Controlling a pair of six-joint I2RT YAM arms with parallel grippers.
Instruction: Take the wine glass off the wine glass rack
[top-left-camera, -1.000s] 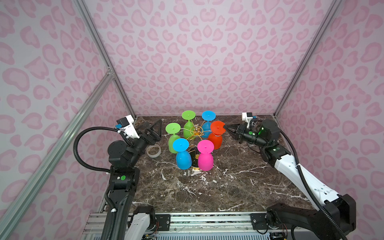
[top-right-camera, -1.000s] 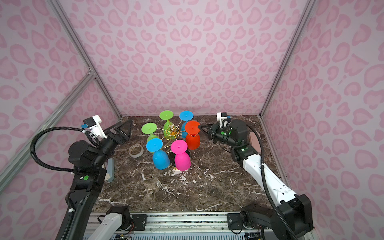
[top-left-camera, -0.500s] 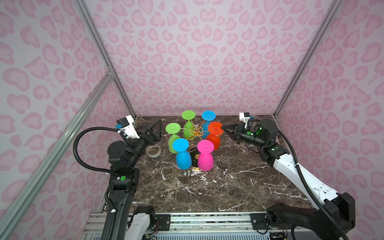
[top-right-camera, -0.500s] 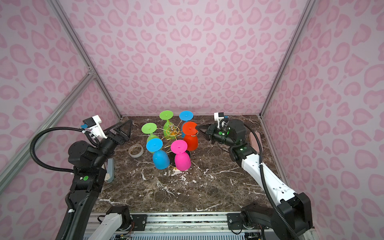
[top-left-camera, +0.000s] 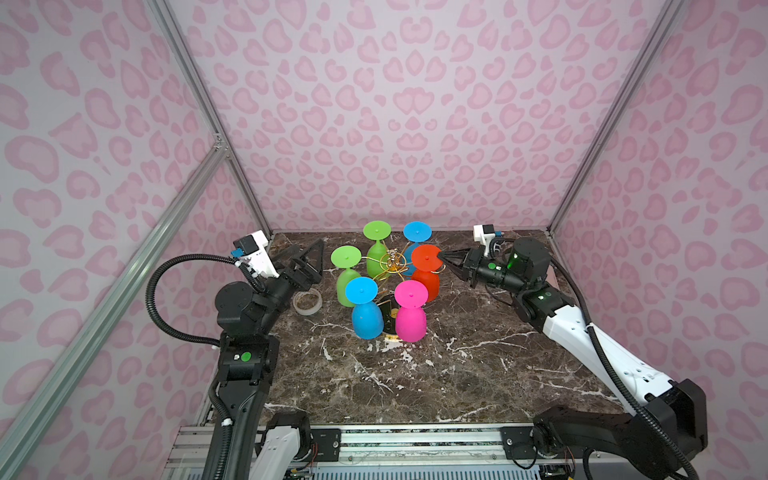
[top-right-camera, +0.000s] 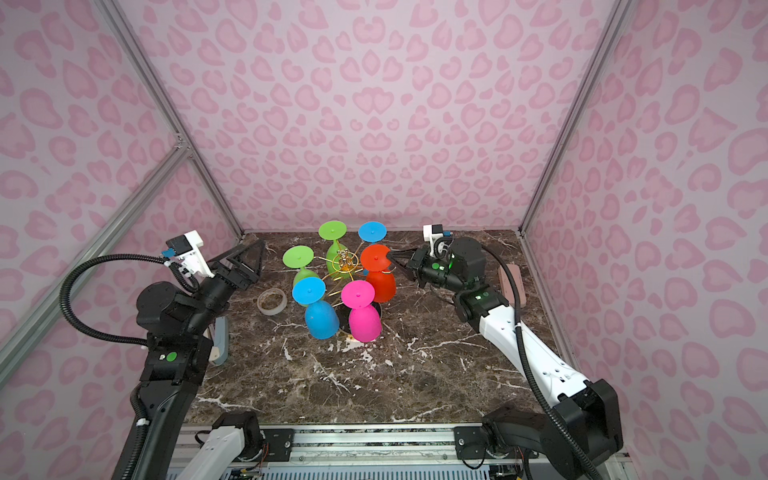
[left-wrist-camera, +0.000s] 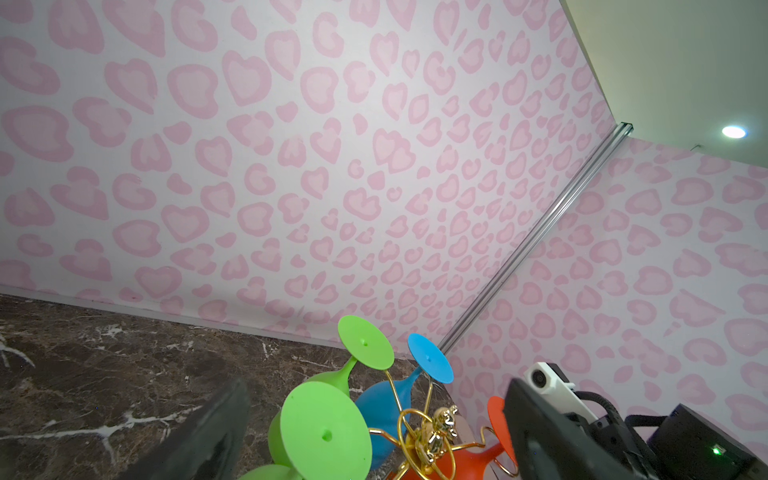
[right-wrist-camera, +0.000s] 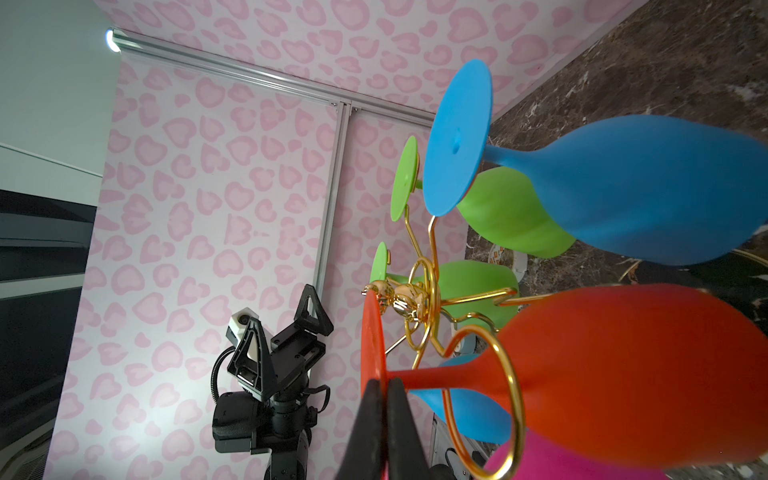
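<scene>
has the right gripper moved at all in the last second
Yes. In both top views the right gripper has edged left, toward the wine glass rack, which has stayed put. It is now clamped on the foot rim of the orange wine glass.

Wide open marble tabletop up front; tape roll sits just left, and hanging glasses crowd every side of the wine glass rack.

Bright even light, soft shadows, blurred close-ups
</scene>
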